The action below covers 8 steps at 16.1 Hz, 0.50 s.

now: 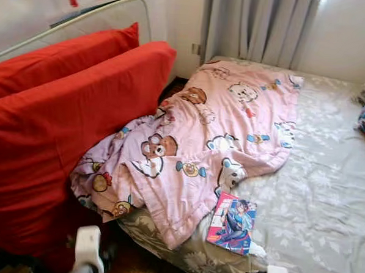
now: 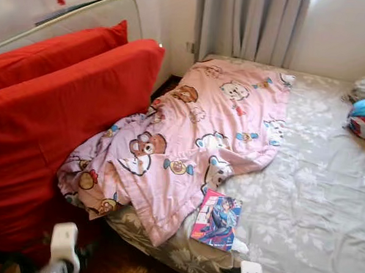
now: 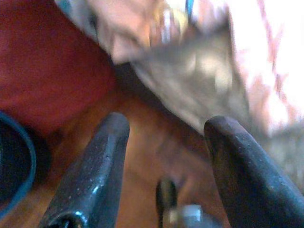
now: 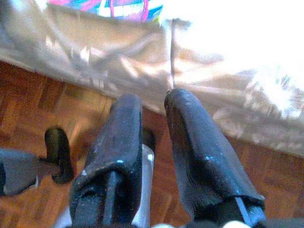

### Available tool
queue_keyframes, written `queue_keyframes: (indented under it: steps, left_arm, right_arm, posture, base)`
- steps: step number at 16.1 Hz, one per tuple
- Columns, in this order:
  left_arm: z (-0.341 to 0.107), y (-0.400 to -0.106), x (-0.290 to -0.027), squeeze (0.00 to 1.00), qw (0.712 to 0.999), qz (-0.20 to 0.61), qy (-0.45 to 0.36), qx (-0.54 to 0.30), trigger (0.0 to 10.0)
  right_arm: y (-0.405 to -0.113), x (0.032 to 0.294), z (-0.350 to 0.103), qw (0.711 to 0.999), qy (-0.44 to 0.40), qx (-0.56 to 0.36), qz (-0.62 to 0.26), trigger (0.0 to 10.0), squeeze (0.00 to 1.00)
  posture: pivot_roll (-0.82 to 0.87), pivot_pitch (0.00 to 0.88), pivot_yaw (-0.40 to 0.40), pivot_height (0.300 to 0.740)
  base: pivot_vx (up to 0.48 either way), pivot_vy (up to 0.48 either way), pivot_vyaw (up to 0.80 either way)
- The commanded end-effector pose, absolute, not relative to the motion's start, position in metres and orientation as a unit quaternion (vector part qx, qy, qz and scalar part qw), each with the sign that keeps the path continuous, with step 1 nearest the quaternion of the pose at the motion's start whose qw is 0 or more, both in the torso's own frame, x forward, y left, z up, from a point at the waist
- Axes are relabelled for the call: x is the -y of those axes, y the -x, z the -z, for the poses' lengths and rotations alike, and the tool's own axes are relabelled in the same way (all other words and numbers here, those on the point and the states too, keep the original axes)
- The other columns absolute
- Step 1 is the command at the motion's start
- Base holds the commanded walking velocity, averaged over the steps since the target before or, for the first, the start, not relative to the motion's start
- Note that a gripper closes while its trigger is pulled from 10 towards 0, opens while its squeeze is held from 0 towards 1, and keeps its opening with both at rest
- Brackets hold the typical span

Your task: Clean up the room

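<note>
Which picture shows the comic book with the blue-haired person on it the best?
The left eye view: the whole comic book lies on the bed's edge by the pink blanket. The right eye view shows it equally whole. The right wrist view catches a colourful strip; the left wrist view gives blanket.

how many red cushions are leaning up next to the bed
2: a large red cushion in front, against the bed's side under the pink blanket, and a second red cushion behind it by the wall. Others may be hidden behind.
</note>
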State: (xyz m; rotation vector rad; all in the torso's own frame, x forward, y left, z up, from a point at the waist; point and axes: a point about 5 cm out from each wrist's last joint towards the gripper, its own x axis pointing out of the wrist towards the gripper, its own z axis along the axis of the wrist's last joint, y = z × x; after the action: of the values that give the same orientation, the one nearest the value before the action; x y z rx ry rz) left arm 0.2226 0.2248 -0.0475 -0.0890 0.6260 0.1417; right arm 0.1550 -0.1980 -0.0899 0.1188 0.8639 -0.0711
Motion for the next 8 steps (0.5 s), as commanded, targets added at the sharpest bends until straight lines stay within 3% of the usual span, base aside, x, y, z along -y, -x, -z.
queue_keyframes:
  steps: [1,6,7,8]
  left_arm:
    - [0.041,-0.228,-0.230,0.00,0.955,-0.080,0.049,-0.280,10.0]
    - [0.014,-0.250,-0.235,0.00,0.980,-0.060,0.025,-0.189,10.0]
    - [0.009,-0.253,-0.235,0.00,0.984,-0.051,0.018,-0.169,10.0]
    - [0.005,-0.254,-0.233,0.00,0.988,-0.038,0.006,-0.150,10.0]
  right_arm:
    - [-0.157,0.199,0.088,0.913,-0.061,-0.400,0.039,10.0,0.00]
    - [-0.163,0.199,0.081,0.933,-0.083,-0.346,0.053,10.0,0.00]
    - [-0.228,0.198,0.043,0.967,-0.073,-0.239,0.042,10.0,0.00]
    - [-0.261,0.196,0.015,0.982,-0.068,-0.172,0.034,10.0,0.00]
  posture:
    - [0.01,0.000,0.008,0.740]
    - [0.02,0.000,0.003,0.740]
    - [0.01,0.000,0.007,0.740]
    - [0.01,0.000,0.010,0.740]
  base:
    - [0.000,0.000,0.00]
    - [0.000,0.000,0.00]
    - [0.000,0.000,0.00]
    - [0.000,0.000,0.00]
